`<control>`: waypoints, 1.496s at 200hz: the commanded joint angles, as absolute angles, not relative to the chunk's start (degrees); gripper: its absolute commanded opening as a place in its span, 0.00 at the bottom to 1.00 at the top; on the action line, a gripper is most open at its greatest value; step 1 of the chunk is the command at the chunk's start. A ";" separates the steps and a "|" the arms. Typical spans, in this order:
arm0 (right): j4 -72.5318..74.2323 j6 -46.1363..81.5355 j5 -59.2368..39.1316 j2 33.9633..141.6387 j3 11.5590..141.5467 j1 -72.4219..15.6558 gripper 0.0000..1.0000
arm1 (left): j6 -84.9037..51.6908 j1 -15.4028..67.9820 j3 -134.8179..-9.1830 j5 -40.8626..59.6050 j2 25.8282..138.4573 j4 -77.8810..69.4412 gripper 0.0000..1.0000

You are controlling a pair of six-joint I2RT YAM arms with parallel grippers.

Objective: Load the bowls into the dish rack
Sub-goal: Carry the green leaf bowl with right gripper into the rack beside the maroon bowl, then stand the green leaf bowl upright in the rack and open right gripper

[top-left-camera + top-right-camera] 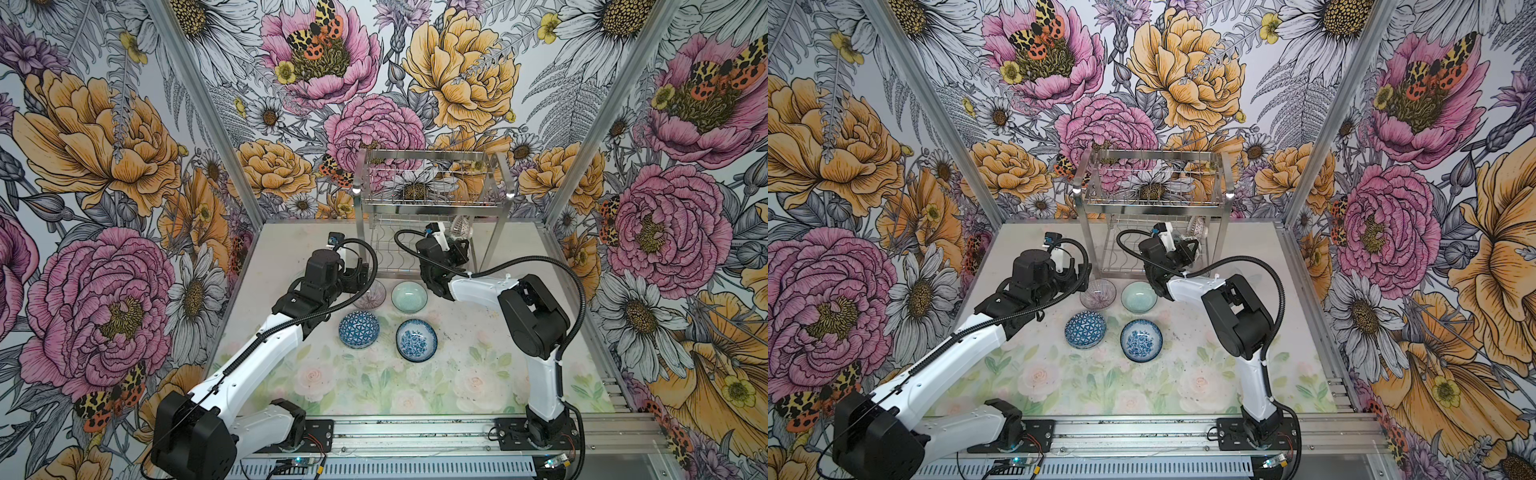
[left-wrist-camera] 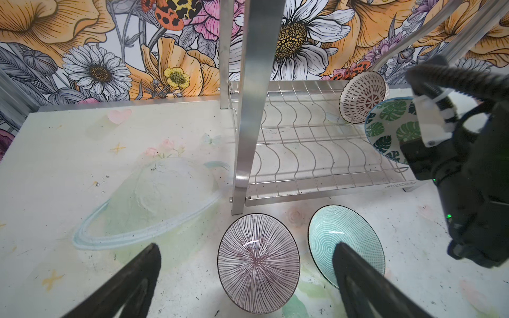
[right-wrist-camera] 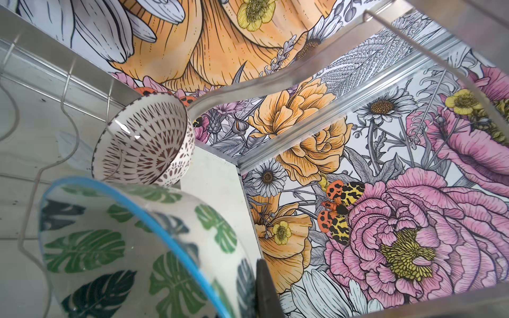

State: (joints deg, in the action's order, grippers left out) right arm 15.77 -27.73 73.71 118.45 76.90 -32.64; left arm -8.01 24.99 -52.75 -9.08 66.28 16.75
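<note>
The steel dish rack (image 1: 432,178) stands at the back of the table. On its wavy lower tier (image 2: 316,154) a white bowl with dark petal marks (image 2: 363,96) leans on edge. Beside it my right gripper (image 1: 459,245) is shut on the rim of the green leaf bowl (image 3: 124,247), with one finger (image 3: 264,289) on the outside and the other hidden. On the table lie the purple-lined bowl (image 1: 371,294), celadon bowl (image 1: 409,296), blue geometric bowl (image 1: 358,330) and blue floral bowl (image 1: 416,340). My left gripper (image 2: 247,247) hangs open over the purple-lined bowl (image 2: 259,264).
The rack's front left leg (image 2: 248,110) stands just beyond the purple-lined bowl. Flower-papered walls and aluminium posts (image 1: 208,112) close in the table on three sides. The arms' mounting rail (image 1: 415,432) runs along the front edge.
</note>
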 commanded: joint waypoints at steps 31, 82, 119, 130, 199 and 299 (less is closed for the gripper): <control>22.86 -33.17 77.87 122.07 80.57 -30.13 0.00 | -9.14 24.21 -52.11 -7.05 67.04 16.00 0.99; 22.29 -33.52 78.02 124.77 82.34 -28.80 0.00 | -9.16 24.04 -52.03 -6.77 67.24 15.82 0.99; 21.88 -33.31 78.05 125.85 82.70 -28.71 0.00 | -9.41 23.93 -51.86 -6.72 67.32 15.82 0.99; 21.25 -32.87 77.96 125.95 82.87 -28.80 0.00 | -9.43 23.99 -51.81 -6.66 67.42 15.82 0.99; 6.93 -18.54 75.14 123.96 83.57 -29.46 0.00 | -9.74 23.98 -51.43 -6.50 67.08 15.91 0.98; -0.96 -9.89 70.09 119.58 82.84 -29.90 0.16 | -10.36 23.99 -51.48 -6.68 66.62 17.23 0.99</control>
State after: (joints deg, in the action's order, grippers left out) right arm 1.52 -13.37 72.18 123.63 82.37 -29.45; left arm -9.10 24.49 -52.03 -7.90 67.24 16.75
